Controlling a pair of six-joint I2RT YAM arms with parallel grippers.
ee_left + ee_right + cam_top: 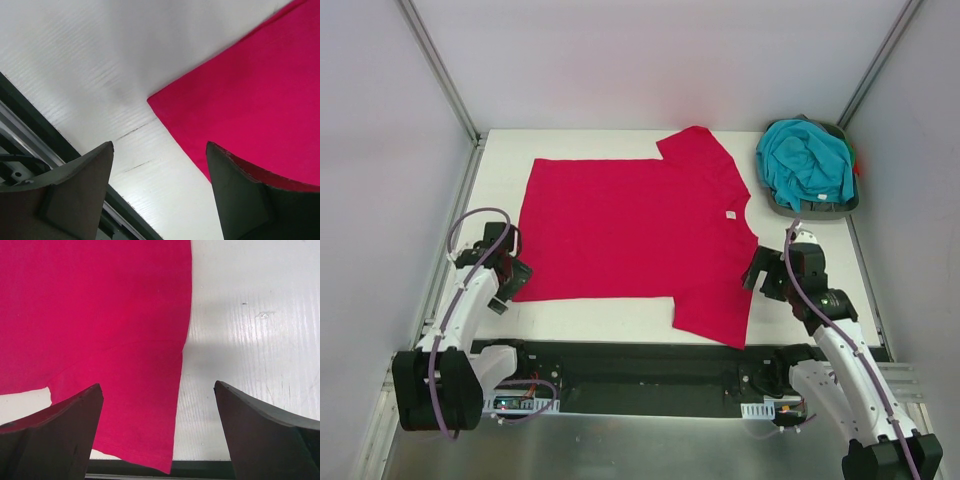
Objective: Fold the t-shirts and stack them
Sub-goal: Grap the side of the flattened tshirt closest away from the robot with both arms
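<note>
A crimson-red t-shirt [630,230] lies spread flat on the white table, its small white tag [729,214] at the collar on the right. A teal t-shirt [807,165] sits crumpled in the tray at the back right. My left gripper [510,285] hovers at the red shirt's near-left hem corner [250,100]. Its jaws [160,145] stand apart over bare table, with the right finger at the cloth's edge. My right gripper [760,272] is open by the near sleeve. In the right wrist view the sleeve edge of the red shirt [100,315] runs between the gripper's [157,386] fingers.
The dark grey-green tray [790,212] stands against the right wall. Pale walls and metal rails [440,70] enclose the table. A black strip [640,360] runs along the near edge between the arm bases; the near sleeve tip reaches it.
</note>
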